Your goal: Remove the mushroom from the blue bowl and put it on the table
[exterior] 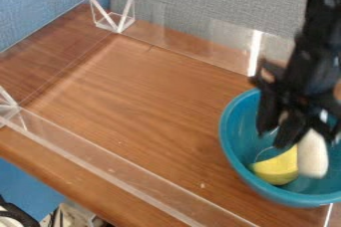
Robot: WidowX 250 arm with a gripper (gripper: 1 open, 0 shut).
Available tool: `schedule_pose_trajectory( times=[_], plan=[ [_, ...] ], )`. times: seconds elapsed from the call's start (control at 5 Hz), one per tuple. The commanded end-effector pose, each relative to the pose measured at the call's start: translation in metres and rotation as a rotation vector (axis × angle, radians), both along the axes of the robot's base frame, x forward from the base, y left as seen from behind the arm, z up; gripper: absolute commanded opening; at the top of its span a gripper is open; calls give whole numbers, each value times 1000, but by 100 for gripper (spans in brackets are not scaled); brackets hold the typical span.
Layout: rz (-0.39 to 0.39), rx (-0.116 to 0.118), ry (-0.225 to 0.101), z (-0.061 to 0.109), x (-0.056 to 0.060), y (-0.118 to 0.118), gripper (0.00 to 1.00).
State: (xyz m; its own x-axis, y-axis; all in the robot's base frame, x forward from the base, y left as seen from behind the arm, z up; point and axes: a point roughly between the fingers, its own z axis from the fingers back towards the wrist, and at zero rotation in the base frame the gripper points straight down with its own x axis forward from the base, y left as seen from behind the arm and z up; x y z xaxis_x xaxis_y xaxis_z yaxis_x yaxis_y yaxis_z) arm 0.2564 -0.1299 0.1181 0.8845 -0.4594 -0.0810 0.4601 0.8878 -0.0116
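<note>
Where the worktop (pixel 120 82) runs bare along the left and middle, its brown wood grain is edged by low clear acrylic walls (pixel 80 156), with a small clear triangular bracket (pixel 111 14) at the far left corner. Further right sits the blue bowl (pixel 237 131), close to the front right corner, and inside it lies a yellow banana-shaped piece (pixel 276 164) against the near wall.

Above the bowl hangs the gripper (pixel 304 131), pointing down, its dark fingers (pixel 282 112) drawn in around the top of the mushroom (pixel 312 154). The pale stem hangs below them, clear of the bowl's floor; the cap is hidden between the fingers, so the hold looks narrow and partly closed on the toy, though blur keeps the contact from being sharp.

The risk from here, as I judge it, is a slip: the grip seems to sit high on a rounded cap, and a quick swing left toward open wood could shake the mushroom loose back into the bowl. A low carry could also knock the stem on the bowl's rim and drag the bowl along.
</note>
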Motion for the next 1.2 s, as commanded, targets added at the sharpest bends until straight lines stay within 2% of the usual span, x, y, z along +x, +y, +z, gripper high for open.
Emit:
schedule_pose_trajectory(
  times=[0.0,0.2,0.4,0.6,0.8,1.0],
  plan=[
    [42,-5,-71,37,-6,31,0],
    [84,3,-49,36,-17,71,0],
    [135,-3,-20,13,-14,90,0],
    [250,21,-29,18,-14,116,0],
    [378,46,-3,9,-22,163,0],
    [412,49,10,-3,-25,196,0]
  ],
)
